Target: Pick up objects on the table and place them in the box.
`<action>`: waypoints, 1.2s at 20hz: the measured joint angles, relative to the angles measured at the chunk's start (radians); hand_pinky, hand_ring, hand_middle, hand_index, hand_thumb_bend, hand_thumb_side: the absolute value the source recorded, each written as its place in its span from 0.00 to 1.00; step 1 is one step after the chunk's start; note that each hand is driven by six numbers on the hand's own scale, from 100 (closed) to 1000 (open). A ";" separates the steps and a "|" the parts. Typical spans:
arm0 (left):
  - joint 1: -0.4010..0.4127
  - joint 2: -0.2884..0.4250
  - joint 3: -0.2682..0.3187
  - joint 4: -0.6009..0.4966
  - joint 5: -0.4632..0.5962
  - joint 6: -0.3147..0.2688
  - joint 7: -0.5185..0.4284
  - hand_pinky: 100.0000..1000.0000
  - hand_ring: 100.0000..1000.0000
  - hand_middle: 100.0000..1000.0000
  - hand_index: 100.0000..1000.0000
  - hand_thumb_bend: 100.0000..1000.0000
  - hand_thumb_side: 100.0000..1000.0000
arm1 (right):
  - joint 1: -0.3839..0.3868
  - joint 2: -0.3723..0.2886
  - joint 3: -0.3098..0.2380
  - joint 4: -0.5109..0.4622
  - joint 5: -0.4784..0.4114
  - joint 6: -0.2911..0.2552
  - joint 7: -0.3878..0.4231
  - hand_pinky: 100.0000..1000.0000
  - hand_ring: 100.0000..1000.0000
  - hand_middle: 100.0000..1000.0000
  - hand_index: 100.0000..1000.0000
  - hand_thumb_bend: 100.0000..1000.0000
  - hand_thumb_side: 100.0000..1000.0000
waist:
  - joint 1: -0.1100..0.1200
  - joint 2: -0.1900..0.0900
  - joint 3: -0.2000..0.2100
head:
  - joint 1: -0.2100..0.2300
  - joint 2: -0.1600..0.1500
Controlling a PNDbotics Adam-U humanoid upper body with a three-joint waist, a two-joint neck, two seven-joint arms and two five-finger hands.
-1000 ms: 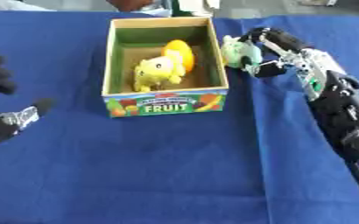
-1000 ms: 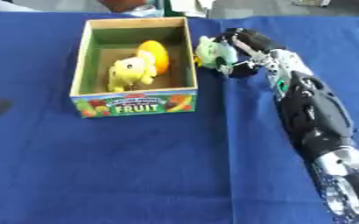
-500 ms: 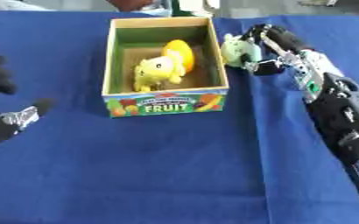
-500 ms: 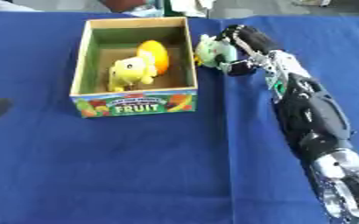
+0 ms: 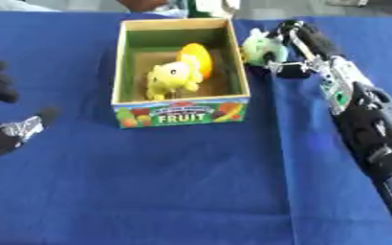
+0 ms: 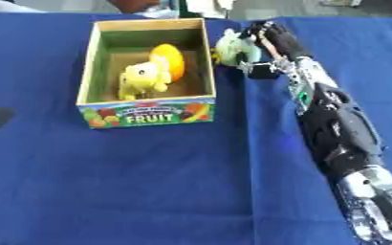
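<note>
A cardboard box (image 5: 182, 114) marked FRUIT stands open on the blue table. Inside lie a yellow toy (image 5: 169, 79) and an orange one (image 5: 197, 56). My right hand (image 5: 293, 48) reaches in from the right and is curled round a pale green toy (image 5: 258, 47), just off the box's right wall near its far corner. My left hand (image 5: 0, 112) rests at the left edge, away from the box; its fingers look relaxed and hold nothing.
The blue cloth (image 5: 191, 191) covers the whole table in front of the box. My right forearm (image 5: 375, 129) stretches along the right side. A person's shape shows at the far edge behind the box.
My right hand has lifted the green toy a little, still beside the box's right wall. The left hand has stayed put.
</note>
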 measured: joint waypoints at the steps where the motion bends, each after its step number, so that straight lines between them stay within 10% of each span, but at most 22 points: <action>1: 0.000 0.000 0.000 0.000 0.000 0.000 0.000 0.51 0.46 0.47 0.67 0.77 0.00 | 0.000 0.000 0.002 0.000 -0.003 -0.001 -0.008 0.13 0.45 0.00 0.00 0.00 0.05 | 0.000 0.000 0.000 | 0.000 0.000; 24: 0.008 0.000 0.000 0.000 0.002 0.000 0.001 0.51 0.45 0.47 0.67 0.77 0.00 | -0.059 0.042 0.049 -0.113 -0.142 -0.074 0.051 0.12 0.43 0.00 0.00 0.00 0.03 | -0.004 -0.021 0.007 | -0.011 0.001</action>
